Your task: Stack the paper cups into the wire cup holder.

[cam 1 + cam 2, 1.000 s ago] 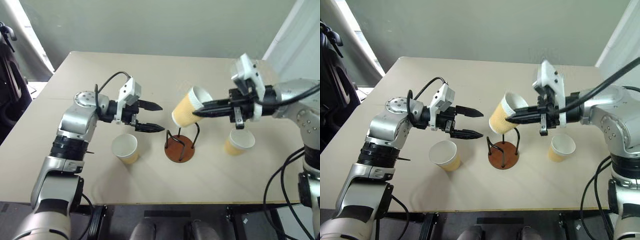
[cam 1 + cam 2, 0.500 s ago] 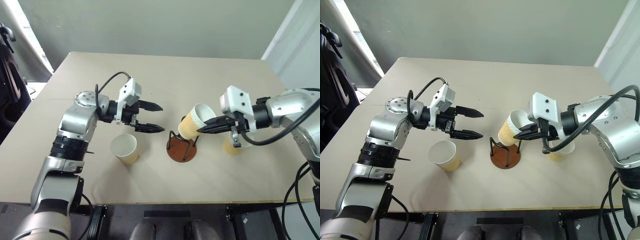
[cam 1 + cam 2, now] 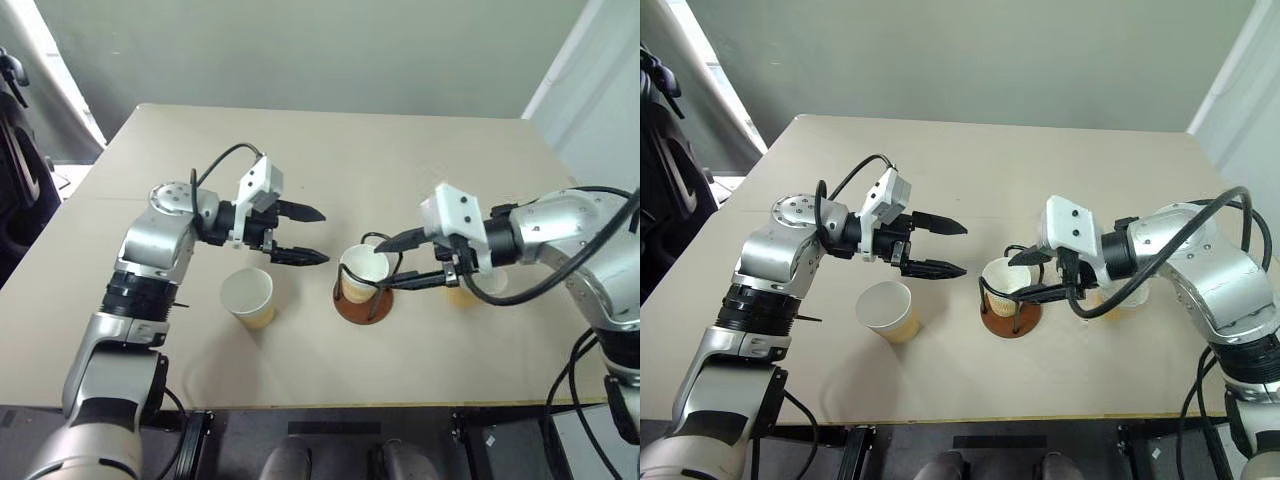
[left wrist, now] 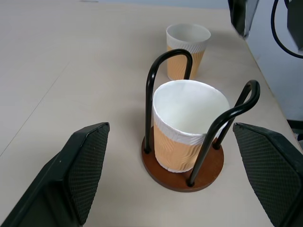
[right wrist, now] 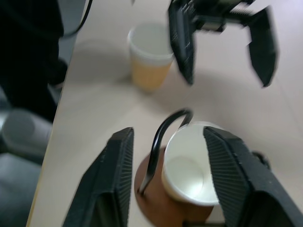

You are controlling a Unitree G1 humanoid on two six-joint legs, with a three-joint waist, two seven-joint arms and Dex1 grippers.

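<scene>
Left wrist view showed a paper cup [image 4: 188, 124] standing upright inside the wire cup holder [image 4: 183, 174], between its two black loops, on the reddish-brown disc. My left pincer [image 3: 308, 235] hung above the desk [image 3: 300, 150] just to the left of the holder, its two fingers spread wide with nothing between them. My right pincer [image 3: 392, 262] reached in from the other side, level with the rim of the cup in the holder. Its fingers stood apart, one on each side of the cup's mouth, and in the right wrist view neither finger [image 5: 118, 179] pressed the cup, so it held nothing. A second cup [image 3: 249, 297] stood upright on the desk near the front edge, below my left pincer. The third cup [image 4: 187, 50] stood on the desk beyond the holder, under my right arm.
</scene>
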